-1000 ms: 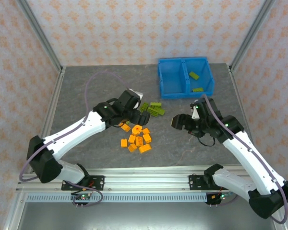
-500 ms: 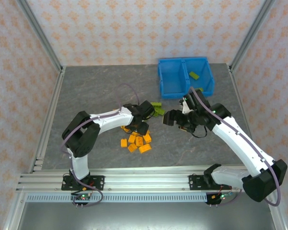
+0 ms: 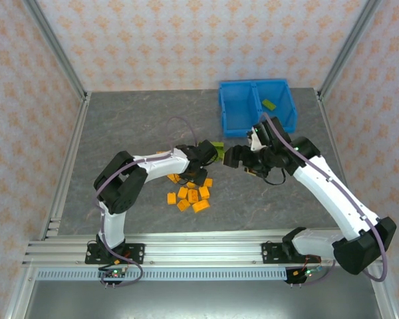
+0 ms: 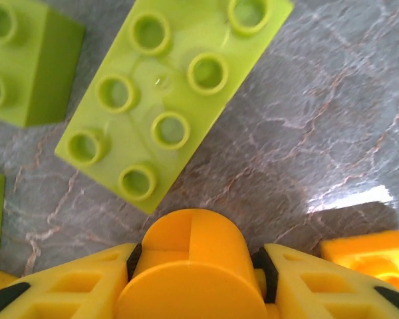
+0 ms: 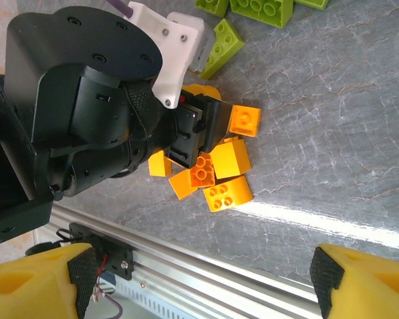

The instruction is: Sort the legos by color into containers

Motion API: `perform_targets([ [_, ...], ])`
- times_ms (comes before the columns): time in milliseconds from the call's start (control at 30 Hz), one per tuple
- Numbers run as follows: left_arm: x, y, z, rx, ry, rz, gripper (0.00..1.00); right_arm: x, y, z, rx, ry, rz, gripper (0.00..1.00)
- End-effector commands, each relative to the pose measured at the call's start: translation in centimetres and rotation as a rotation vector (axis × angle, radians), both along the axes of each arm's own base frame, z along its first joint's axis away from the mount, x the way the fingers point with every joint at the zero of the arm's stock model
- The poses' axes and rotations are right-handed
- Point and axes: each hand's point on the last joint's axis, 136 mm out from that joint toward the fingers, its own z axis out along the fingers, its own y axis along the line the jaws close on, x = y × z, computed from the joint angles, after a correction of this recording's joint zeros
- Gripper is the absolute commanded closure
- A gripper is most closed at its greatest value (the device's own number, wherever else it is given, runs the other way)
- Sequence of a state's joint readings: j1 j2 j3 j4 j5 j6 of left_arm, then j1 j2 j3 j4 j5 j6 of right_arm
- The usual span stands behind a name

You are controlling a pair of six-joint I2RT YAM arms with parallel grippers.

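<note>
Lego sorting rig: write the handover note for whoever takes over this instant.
Left gripper: closing on an orange lego at the orange pile mid-table.
Right gripper: open, holding nothing, facing the left one above the table.
Loose green legos lie just beyond the pile.
Blue bin, far right: one green lego shows in its right compartment; no orange shows in the bin.
Done: green started.
Left: bin that orange brick in the left compartment, then the remaining orange and green.
</note>
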State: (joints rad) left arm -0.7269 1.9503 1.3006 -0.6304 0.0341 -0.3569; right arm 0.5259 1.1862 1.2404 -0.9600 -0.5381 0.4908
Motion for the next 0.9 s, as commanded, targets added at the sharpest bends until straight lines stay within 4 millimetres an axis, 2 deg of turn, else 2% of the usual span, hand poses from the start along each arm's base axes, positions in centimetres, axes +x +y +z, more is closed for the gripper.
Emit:
perform_targets([
  [0, 0.8, -0.4, -0.2, -0.009, -0.018, -0.002, 0.59, -1.1, -1.3, 0.6, 0.014, -0.028, -0.066, 0.15],
  [100, 1.4, -0.6, 1.6, -0.029, -0.061, -0.004, 0.65, -1.9, -2.6, 1.1, 0.043, -0.075, -0.133, 0.15],
  [167, 1.9, -0.9, 2.8, -0.040, -0.083, -0.001, 0.65, -2.5, -3.7, 1.3, 0.041, -0.110, -0.176, 0.15],
  [200, 2.3, -1.3, 4.8, -0.074, -0.118, 0.002, 0.65, -2.8, -4.1, 1.2, 0.040, -0.119, -0.188, 0.14],
  [400, 4.2, -3.6, 11.9, -0.227, -0.244, 0.010, 0.65, -4.6, -4.1, 1.2, 0.054, -0.083, -0.138, 0.14],
  [500, 5.7, -5.3, 15.6, -0.304, -0.309, 0.004, 0.66, -4.5, -4.4, 1.9, 0.061, -0.101, -0.161, 0.14],
  [633, 9.0, -7.8, 20.7, -0.391, -0.427, 0.006, 0.66, -3.4, -5.5, 2.5, 0.049, -0.145, -0.258, 0.14],
  [667, 9.9, -8.5, 21.5, -0.403, -0.445, 0.004, 0.66, -3.1, -5.8, 2.5, 0.045, -0.154, -0.284, 0.14],
  [767, 13.5, -10.8, 23.2, -0.417, -0.495, 0.003, 0.66, -1.8, -6.6, 2.5, 0.033, -0.179, -0.374, 0.14],
  [867, 17.3, -12.4, 23.7, -0.431, -0.540, 0.010, 0.66, -1.0, -6.8, 3.0, 0.041, -0.197, -0.424, 0.14],
])
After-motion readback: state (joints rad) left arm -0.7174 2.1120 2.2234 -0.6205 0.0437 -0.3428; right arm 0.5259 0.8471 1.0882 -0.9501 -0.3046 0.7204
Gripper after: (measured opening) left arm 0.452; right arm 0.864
